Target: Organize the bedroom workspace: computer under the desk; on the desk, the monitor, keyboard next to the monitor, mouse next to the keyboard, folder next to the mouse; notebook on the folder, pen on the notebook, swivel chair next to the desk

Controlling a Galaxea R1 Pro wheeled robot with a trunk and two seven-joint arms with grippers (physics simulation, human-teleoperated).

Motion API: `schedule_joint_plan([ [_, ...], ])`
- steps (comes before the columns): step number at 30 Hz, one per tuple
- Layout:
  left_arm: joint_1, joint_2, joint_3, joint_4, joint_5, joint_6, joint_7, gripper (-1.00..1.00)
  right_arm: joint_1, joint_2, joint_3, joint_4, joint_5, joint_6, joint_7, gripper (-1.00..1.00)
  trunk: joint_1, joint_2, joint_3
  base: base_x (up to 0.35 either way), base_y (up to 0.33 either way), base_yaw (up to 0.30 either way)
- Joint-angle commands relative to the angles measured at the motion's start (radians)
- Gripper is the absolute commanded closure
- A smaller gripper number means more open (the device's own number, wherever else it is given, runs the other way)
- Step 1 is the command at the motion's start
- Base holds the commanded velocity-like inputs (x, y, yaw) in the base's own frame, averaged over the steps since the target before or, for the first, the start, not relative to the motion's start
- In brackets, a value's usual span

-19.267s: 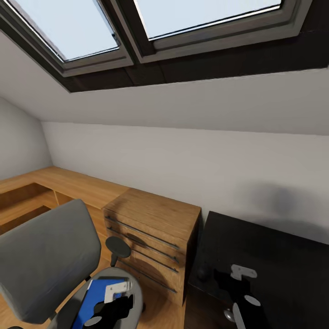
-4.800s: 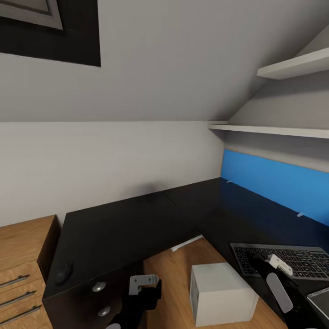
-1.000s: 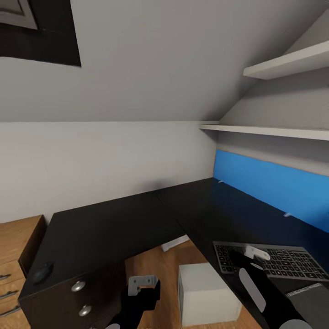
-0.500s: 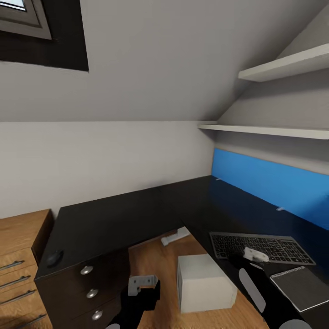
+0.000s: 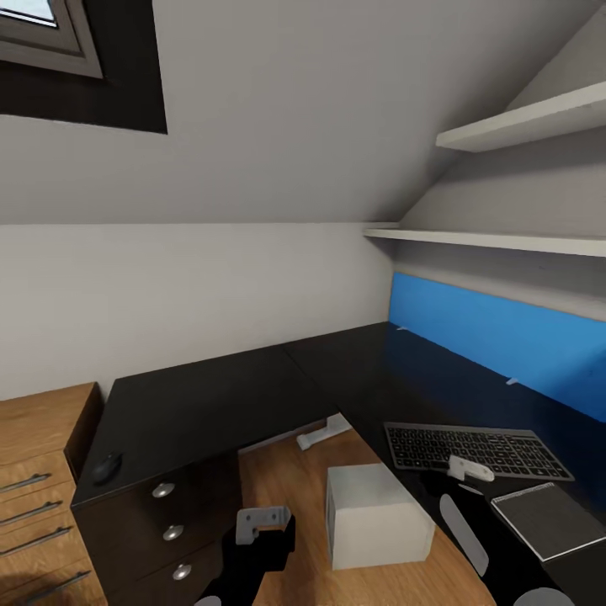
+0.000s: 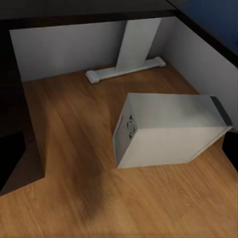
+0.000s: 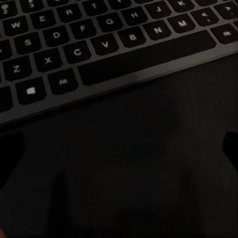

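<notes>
**Head view: L-shaped desk with the tower case on the floor in its corner**

The large L-shaped desk with glossy black top (image 5: 210,404) fills the room's corner, its blue back panel (image 5: 497,332) running along the right wing and black drawers with round silver knobs (image 5: 172,532) at the left end. A light-wood cabinet with bar handles (image 5: 38,488) stands just beside that end. White wall shelves (image 5: 505,242) hang above the blue panel.

The pale grey-white box-shaped computer tower (image 5: 374,515) stands on the wood floor (image 6: 64,129) in the desk's inner corner, out from under the top, near a white desk foot (image 6: 124,72).

The slim keyboard with dark grey keys in a thin silver frame (image 5: 471,449) lies on the right wing. A flat dark grey slab with a silver edge (image 5: 547,519) lies just beside it. A small black mouse (image 5: 106,466) sits at the left wing's end.

The right gripper (image 5: 468,470) hangs over the keyboard's near edge (image 7: 99,64), fingers spread. The left gripper (image 5: 263,523) hovers above the floor near the drawers; whether its fingers are parted I cannot tell.
</notes>
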Motion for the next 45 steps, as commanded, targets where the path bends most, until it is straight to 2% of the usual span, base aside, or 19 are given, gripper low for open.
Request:
schedule_joint_plan([
  [1, 0.000, 0.000, -0.001, -0.003, 0.010, 0.002, 0.008, -1.00, -0.001, -0.001, 0.005, -0.002, -0.008, 0.003, -0.009, -1.00, 0.000, -0.001, -0.001, -0.011, 0.000, 0.000],
  [4, 0.000, -0.001, 0.000, -0.005, 0.011, 0.002, 0.008, -1.00, -0.001, -0.001, 0.006, -0.002, -0.007, 0.004, -0.009, -1.00, 0.000, -0.001, -0.001, -0.006, 0.000, 0.000],
  [18, 0.000, -0.002, 0.001, -0.006, 0.012, 0.002, 0.009, -1.00, -0.001, 0.000, 0.006, 0.002, -0.006, 0.004, -0.009, -1.00, 0.054, -0.099, -0.045, -0.001, 0.000, 0.000],
  [35, 0.000, 0.000, 0.001, -0.006, 0.012, 0.003, 0.009, -1.00, -0.001, 0.001, 0.007, 0.001, -0.006, -0.004, -0.001, -1.00, 0.054, -0.099, -0.045, 0.000, 0.000, 0.000],
  [45, 0.000, 0.000, -0.001, -0.006, 0.012, 0.003, 0.008, -1.00, -0.001, 0.001, 0.009, 0.018, -0.005, 0.001, 0.032, -1.00, 0.054, -0.099, -0.045, 0.000, 0.000, 0.000],
])
